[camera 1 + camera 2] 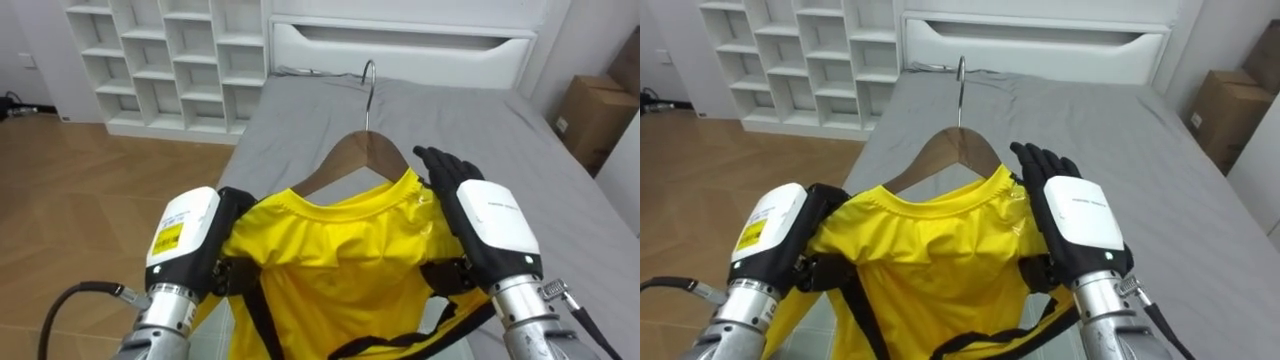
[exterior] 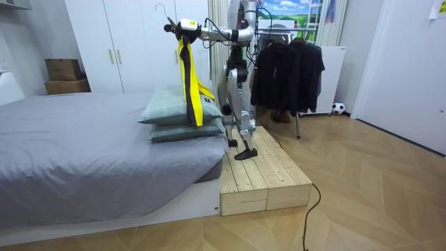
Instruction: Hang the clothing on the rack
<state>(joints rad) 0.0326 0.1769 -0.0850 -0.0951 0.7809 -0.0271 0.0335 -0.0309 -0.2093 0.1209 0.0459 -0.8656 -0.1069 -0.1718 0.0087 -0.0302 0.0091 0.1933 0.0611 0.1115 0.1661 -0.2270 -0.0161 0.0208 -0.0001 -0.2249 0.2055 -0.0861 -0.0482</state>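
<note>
**Shirt** (image 1: 340, 250): yellow with black stripes. Its neck is already over a wooden hanger (image 1: 352, 152), and the wire hook (image 1: 369, 85) stands free above the collar. You hold it in the air before the robot's chest, above the bed (image 1: 300, 110) and not touching it. In the room view it hangs full length from the outstretched arms, over the pillows (image 2: 171, 115).

**Left hand** (image 1: 185, 240): at the shirt's left shoulder. Its fingers are closed and tucked into the cloth, so you cannot tell what they grip.

**Right hand** (image 1: 485, 220): at the other shoulder. Its fingers are straight and point up past the shirt's shoulder, pinching nothing. Supported at both ends like this, the hanger probably sits level, the shirt's shoulders rest squarely on it, and the hook is left clear for a rail.

**Surroundings:** a white shelf unit (image 1: 170, 60) stands beyond the bed on the left, and a cardboard box (image 1: 595, 115) is at the right. The robot stands on a low wooden platform (image 2: 261, 174) beside the bed, facing it. The rack (image 2: 310, 31), hung with dark clothes (image 2: 289, 66), is behind the robot at the room view's right.

**Assessment:** dressing the hanger looks done, and hooking it on the rack remains. You would need to turn to the rack. One hand should likely take a firm hold first, since a flat hand may let the hanger tip.
</note>
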